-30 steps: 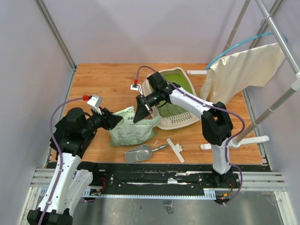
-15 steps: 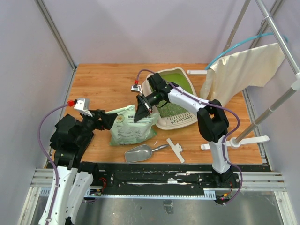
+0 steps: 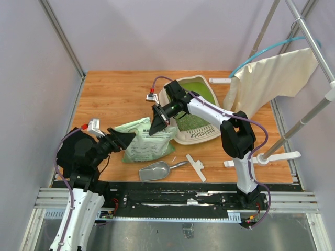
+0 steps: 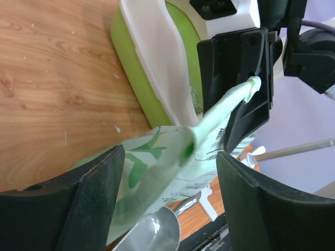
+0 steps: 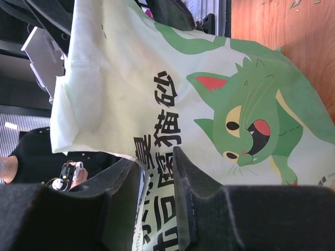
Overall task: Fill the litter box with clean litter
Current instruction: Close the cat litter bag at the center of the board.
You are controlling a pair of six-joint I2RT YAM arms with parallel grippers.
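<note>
Wood-grain table [image 3: 115, 94] fills the middle of the top view, with pale lilac walls behind it. We see the litter box [image 3: 201, 137] toward the table's far right part, cream rim outside and bright green inside. The clean litter [image 3: 191, 122] lies as a grey-green patch in the half of the box nearer the arms. A printed light green bag [image 3: 146, 144] stands just beside the box's left side, near the table's middle.

We find the right gripper [image 3: 156, 124] above the bag's top. Its jaws are close together, and the bag's upper edge is pinched between them. The left wrist view shows that corner stretched taut up to the black fingers [image 4: 235, 68].

The left gripper [image 3: 124, 139] sits at the bag's left side with its jaws spread wide. In its own view the bag lies between its fingers [image 4: 99, 183] without touching them.

A silver scoop [image 3: 155, 171] lies by the table's near edge, just in front of the bag. A white plastic piece [image 3: 196, 167] lies to its right. A cream cloth [image 3: 272, 78] hangs from a rack beyond the right edge.
</note>
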